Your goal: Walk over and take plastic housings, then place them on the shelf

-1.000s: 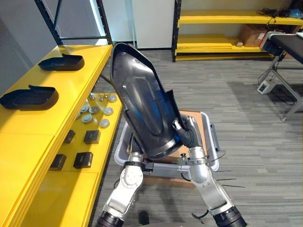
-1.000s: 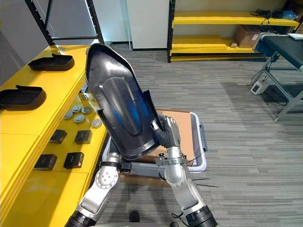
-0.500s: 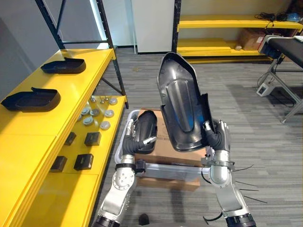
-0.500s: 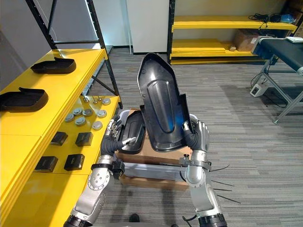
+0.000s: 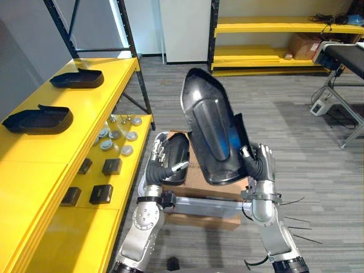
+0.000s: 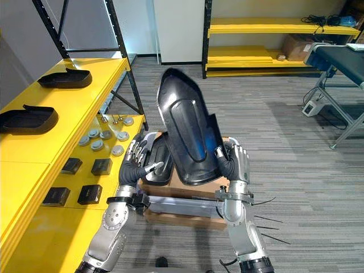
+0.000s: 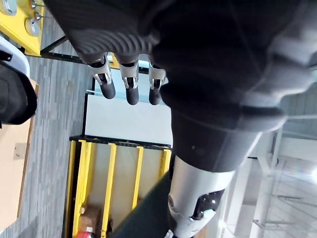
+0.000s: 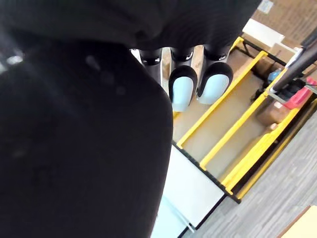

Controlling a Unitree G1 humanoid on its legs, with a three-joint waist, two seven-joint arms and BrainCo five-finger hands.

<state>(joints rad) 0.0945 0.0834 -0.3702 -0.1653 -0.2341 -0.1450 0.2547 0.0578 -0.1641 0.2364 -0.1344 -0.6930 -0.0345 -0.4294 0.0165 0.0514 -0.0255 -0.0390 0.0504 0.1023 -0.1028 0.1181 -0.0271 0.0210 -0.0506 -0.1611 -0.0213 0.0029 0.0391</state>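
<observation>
the near stretch of the yellow shelf top [image 5: 40, 170] is left bare; farther along it is taken by a black housing [image 5: 37, 118] and a second housing [image 5: 77, 78]. the lower level [image 5: 122, 182] is crowded with small boxes [image 5: 101, 193] and round parts [image 5: 126, 149]; a black upright [image 5: 132, 57] is set at its far corner.

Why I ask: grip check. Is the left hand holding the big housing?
No, the left hand is open, apart from the big housing in the right hand.
</observation>
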